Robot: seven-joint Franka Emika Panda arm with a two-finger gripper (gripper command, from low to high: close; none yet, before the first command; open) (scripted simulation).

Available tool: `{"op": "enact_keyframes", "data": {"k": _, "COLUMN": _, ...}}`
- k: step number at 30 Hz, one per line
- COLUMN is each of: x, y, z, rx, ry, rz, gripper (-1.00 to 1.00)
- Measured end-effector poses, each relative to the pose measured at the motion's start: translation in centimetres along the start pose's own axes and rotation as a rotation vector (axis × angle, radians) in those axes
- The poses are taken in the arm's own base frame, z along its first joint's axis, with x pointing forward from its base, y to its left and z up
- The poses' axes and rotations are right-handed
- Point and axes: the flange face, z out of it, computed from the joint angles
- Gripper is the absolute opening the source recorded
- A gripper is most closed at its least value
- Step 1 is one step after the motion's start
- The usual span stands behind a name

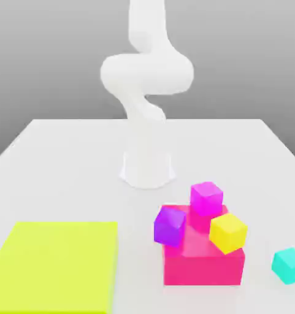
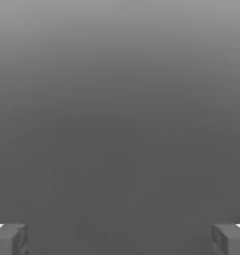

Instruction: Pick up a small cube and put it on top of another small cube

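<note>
While the hand view looks out on plain grey background, the gripper [image 2: 120, 239] has its two grey fingertips [image 2: 10, 239] standing far apart at the lower corners of that frame, spread wide with nothing between them.

Outward in the exterior view, the white robot arm [image 1: 146, 80] rises from its base [image 1: 147, 168] at the middle of the frame and curls up past the top edge. It stands on a white tabletop [image 1: 64, 165]. Lower right of centre sits a big pink rectangular block [image 1: 202, 264]. A small magenta cube [image 1: 206, 197] rests on the block's far part, a small purple cube [image 1: 169, 225] leans tilted at its left edge, and a small yellow cube [image 1: 228, 232] sits tilted at its right front. The small plain cyan cube [image 1: 289, 265] lies on the tabletop at the lower right edge of the frame, apart from the pink block. A flat yellow-green square pad [image 1: 54, 267] fills the lower left.
</note>
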Motion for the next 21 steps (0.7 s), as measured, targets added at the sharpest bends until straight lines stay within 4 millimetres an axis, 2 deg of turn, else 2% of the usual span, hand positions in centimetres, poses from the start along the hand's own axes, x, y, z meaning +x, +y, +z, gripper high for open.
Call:
{"op": "enact_keyframes", "data": {"k": 5, "x": -4.4, "y": -2.9, "z": 9.4, "rx": -0.111, "ry": -0.079, "rz": -0.053, "gripper": 0.00}}
{"op": "enact_keyframes", "data": {"k": 10, "x": -10.3, "y": -4.2, "z": 17.9, "rx": -0.201, "ry": -0.164, "rz": -0.111, "gripper": 0.00}}
{"op": "enact_keyframes", "data": {"k": 16, "x": -19.2, "y": -4.1, "z": 26.5, "rx": -0.288, "ry": -0.282, "rz": -0.182, "gripper": 0.00}}
{"op": "enact_keyframes", "data": {"k": 21, "x": -28.3, "y": -3.0, "z": 31.8, "rx": -0.339, "ry": -0.400, "rz": -0.251, "gripper": 0.00}}
